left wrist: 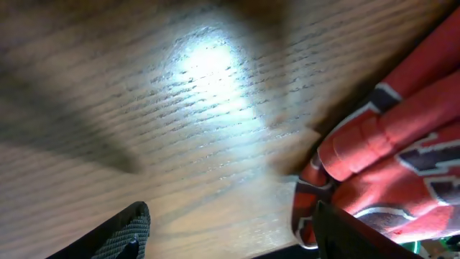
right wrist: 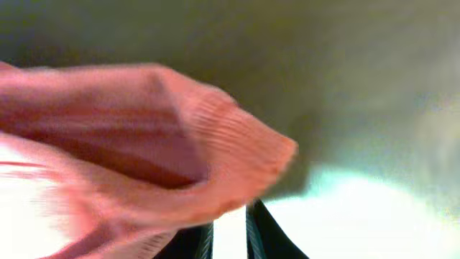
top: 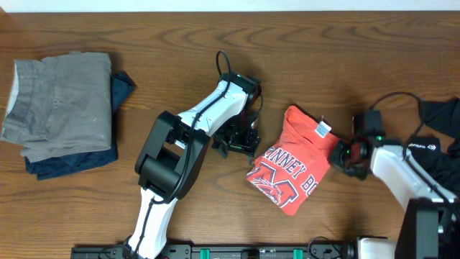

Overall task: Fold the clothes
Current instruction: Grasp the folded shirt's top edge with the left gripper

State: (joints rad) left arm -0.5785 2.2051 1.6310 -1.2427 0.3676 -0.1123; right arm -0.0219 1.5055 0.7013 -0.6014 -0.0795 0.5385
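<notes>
Coral-red short-sleeved T-shirt with white-and-dark print (top: 291,164) lies folded on the brown wooden tabletop (top: 180,43), right of centre; left gripper (top: 241,142) sits just beside its left edge, fingers (left wrist: 122,236) spread wide over bare wood, holding nothing; right gripper (top: 345,155) meets its right edge, fingers (right wrist: 267,236) nearly together; whether cloth is pinched cannot be told; black cloth garment (top: 440,119) lies at far right.

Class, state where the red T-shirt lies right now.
In the overhead view, the red T-shirt lies right of centre, between the left gripper and right gripper.
</notes>
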